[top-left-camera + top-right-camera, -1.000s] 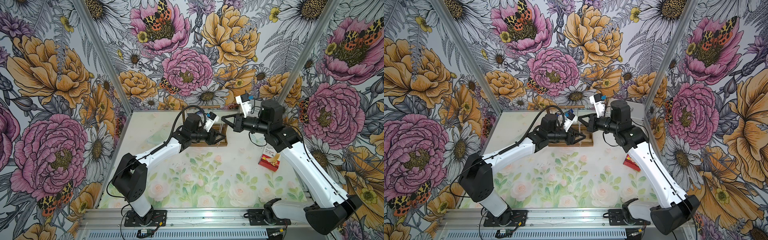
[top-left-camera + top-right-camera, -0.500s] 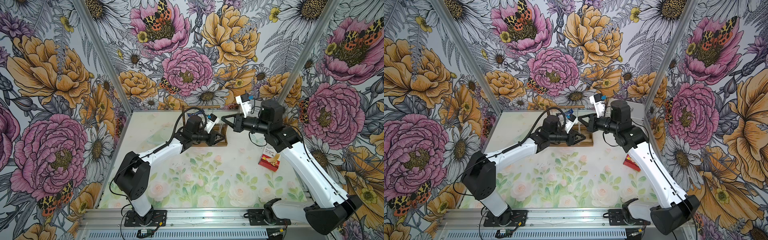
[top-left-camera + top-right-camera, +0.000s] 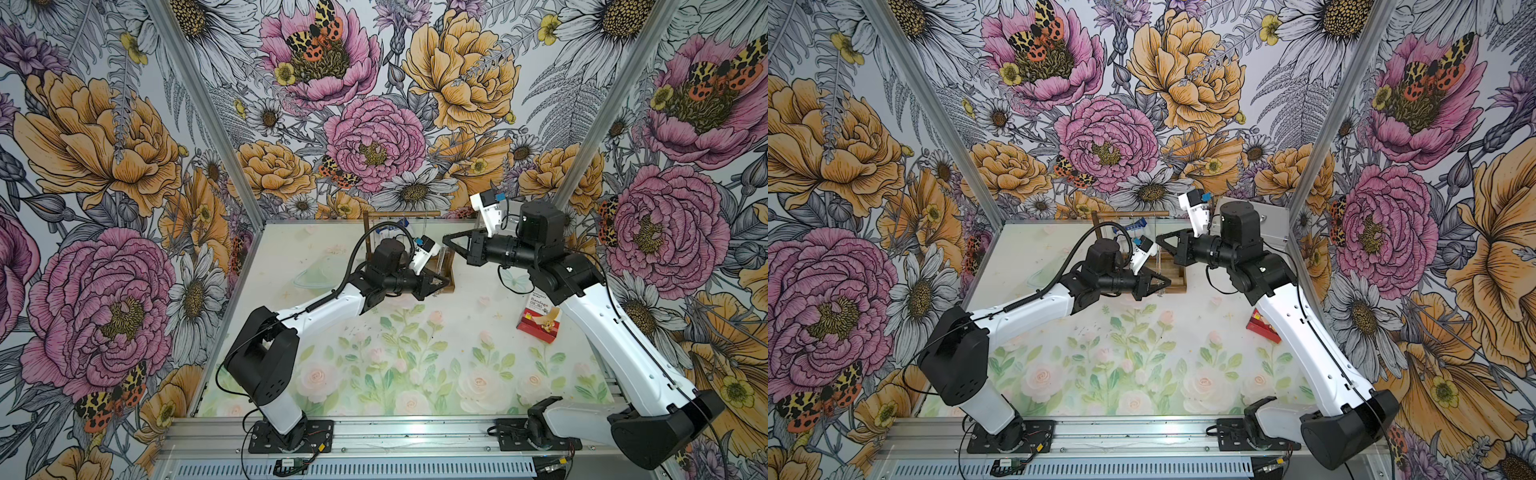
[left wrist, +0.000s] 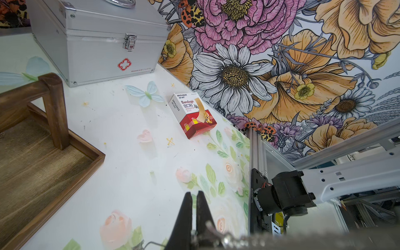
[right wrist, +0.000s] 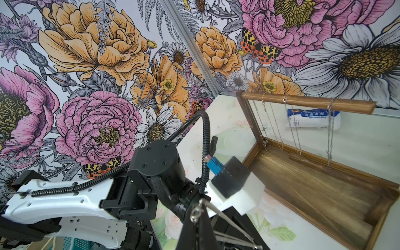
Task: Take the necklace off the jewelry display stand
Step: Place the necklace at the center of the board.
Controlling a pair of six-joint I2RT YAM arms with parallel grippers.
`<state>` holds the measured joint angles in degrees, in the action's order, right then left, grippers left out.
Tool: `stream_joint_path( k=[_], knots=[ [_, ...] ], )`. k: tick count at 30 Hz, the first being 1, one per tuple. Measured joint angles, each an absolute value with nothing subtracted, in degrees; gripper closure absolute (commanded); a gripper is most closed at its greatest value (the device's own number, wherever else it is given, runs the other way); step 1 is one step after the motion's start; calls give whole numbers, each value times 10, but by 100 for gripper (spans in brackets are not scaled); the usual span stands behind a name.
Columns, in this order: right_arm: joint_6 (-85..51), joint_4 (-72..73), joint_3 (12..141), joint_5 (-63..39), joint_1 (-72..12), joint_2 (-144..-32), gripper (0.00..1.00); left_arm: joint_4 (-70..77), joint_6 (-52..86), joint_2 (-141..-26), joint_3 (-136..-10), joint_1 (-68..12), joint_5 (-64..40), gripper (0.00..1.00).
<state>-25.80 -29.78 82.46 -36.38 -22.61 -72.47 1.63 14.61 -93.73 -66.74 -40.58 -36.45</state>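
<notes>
Evidently you had the right end effector (image 3: 446, 238) pinched on a necklace (image 5: 195, 213) near its ring clasp, the left end effector (image 4: 194, 193) closed beside the jewelry display stand (image 5: 313, 194), and other chains (image 5: 330, 134) hung from its rod.

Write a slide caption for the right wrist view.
Right gripper shut on a necklace chain; more chains hang from the jewelry display stand.

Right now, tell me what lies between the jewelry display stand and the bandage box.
Nothing: the left wrist view shows only bare, flower-printed table from the jewelry display stand to the bandage box.
</notes>
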Motion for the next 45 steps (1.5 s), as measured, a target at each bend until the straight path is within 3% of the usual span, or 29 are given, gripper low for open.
stream_joint_path(
  k=[13,24,45],
  knots=[
    [-230,-295,808,-374,-254,-726,100,5,206,-785,-528,-445,-258,100],
    [-206,-259,778,-371,-326,-790,100,-100,297,-639,-423,-448,-145,100],
    [-199,-159,734,-343,-431,-949,100,-251,515,-465,-242,-456,-113,100]
  ],
)
